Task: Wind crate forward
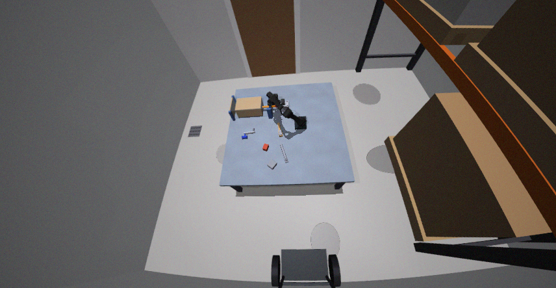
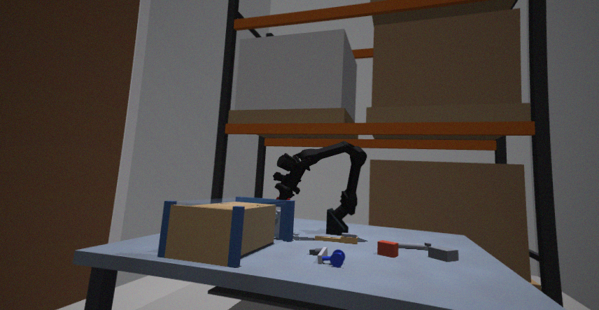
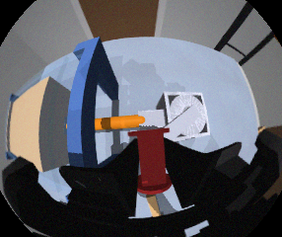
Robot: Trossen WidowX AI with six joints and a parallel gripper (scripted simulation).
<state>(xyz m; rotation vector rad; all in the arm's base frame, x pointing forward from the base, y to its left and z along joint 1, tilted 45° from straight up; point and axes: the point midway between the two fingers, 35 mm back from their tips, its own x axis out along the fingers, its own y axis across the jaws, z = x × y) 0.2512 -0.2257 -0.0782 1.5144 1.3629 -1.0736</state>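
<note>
One crate, apparently; one red block.

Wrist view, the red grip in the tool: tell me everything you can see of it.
The red grip is spool-shaped: a straight, dark red barrel with a wider flange at each end, the nearer one a rounded disc. It looks smooth and hard, perhaps plastic or painted metal. It is clamped between the black fingers of the tool, beside the tip of the orange strap; whether they touch, I can't tell. No square key is visible on it.
</note>
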